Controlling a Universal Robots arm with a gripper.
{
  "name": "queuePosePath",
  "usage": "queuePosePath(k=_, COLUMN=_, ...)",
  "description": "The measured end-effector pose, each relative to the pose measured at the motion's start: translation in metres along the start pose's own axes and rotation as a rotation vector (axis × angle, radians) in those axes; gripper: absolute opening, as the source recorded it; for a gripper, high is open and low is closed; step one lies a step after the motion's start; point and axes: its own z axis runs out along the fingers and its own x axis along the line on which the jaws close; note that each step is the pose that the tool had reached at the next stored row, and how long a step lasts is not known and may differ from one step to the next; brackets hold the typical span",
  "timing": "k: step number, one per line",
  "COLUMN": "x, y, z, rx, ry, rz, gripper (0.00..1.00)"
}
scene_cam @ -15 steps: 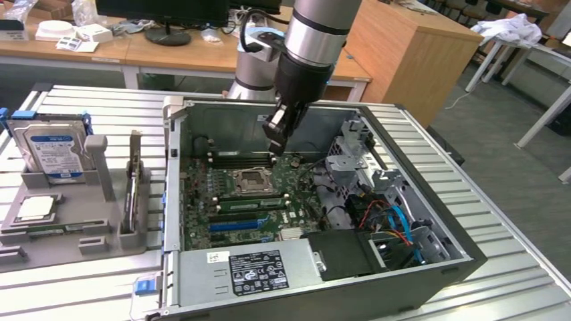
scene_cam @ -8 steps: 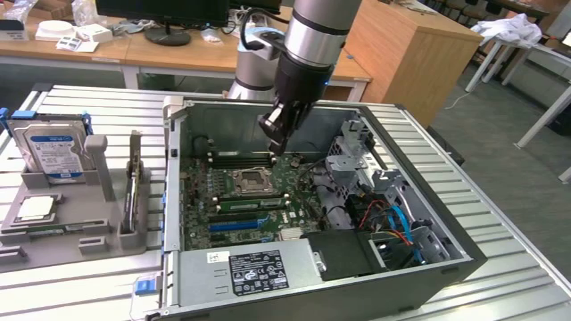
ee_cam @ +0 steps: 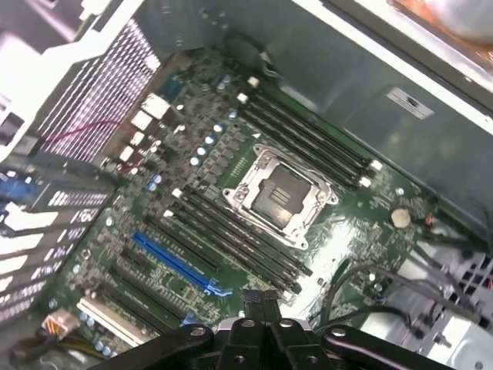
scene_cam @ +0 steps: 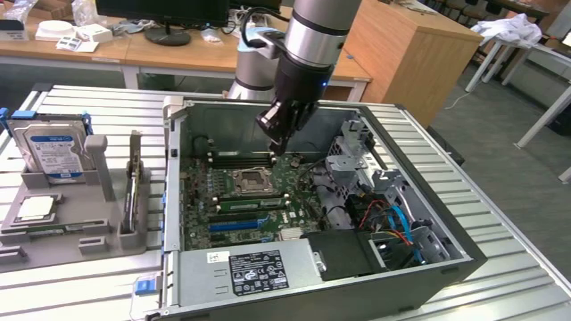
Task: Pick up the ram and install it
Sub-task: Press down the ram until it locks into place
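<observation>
Seemingly we have seated the ram (scene_cam: 253, 203) beside the CPU socket (scene_cam: 251, 178); our claw (scene_cam: 282, 144) hovers clenched, empty.

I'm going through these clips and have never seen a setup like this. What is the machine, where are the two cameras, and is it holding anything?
The machine is a single robot arm with a gripper at its end. The exterior view looks from the side at a slatted table. The wrist view comes from a camera on the arm and looks down past the gripper.

The gripper hangs inside an open computer case, above the motherboard and near the empty processor socket.

Beside the case, on the exterior view's left, a grey holder carries a hard drive, a square processor chip and a thin stick standing on edge, apparently the ram. The ram is apart from the gripper, so it has not been picked up.
</observation>
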Motion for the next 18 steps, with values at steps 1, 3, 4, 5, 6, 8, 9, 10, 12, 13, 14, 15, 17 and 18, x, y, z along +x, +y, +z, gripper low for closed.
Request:
queuePosePath(k=1, x=0.0, y=0.0, z=0.0001, rx=-0.0001, ry=-0.0013, rz=0.018, gripper=0.1)
queuePosePath(k=3, x=0.0, y=0.0, z=0.0001, rx=-0.0001, ry=-0.0038, rz=0.052, gripper=0.1)
queuePosePath(k=4, x=0.0, y=0.0, z=0.0001, rx=-0.0001, ry=-0.0049, rz=0.069, gripper=0.1)
queuePosePath(k=5, x=0.0, y=0.0, z=0.0002, rx=-0.0001, ry=-0.0062, rz=0.086, gripper=0.1)
queuePosePath(k=6, x=0.0, y=0.0, z=0.0002, rx=-0.0001, ry=-0.0074, rz=0.103, gripper=0.1)
queuePosePath(k=8, x=0.0, y=0.0, z=0.0002, rx=-0.0001, ry=-0.01, rz=0.138, gripper=0.1)
queuePosePath(k=9, x=0.0, y=0.0, z=0.0002, rx=-0.0001, ry=-0.0112, rz=0.155, gripper=0.1)
queuePosePath(k=10, x=0.0, y=0.0, z=0.0003, rx=-0.0001, ry=-0.0124, rz=0.172, gripper=0.1)
queuePosePath(k=12, x=0.0, y=0.0, z=0.0004, rx=-0.0001, ry=-0.0149, rz=0.207, gripper=0.1)
queuePosePath(k=13, x=0.0, y=0.0, z=0.0004, rx=-0.0001, ry=-0.0161, rz=0.224, gripper=0.1)
queuePosePath(k=14, x=0.0, y=0.0, z=0.0004, rx=-0.0002, ry=-0.0174, rz=0.242, gripper=0.1)
queuePosePath(k=15, x=0.0, y=0.0, z=0.0005, rx=-0.0002, ry=-0.0187, rz=0.259, gripper=0.1)
queuePosePath(k=17, x=0.0, y=0.0, z=0.0005, rx=-0.0002, ry=-0.0211, rz=0.293, gripper=0.1)
queuePosePath(k=18, x=0.0, y=0.0, z=0.0006, rx=-0.0002, ry=-0.0224, rz=0.311, gripper=0.1)
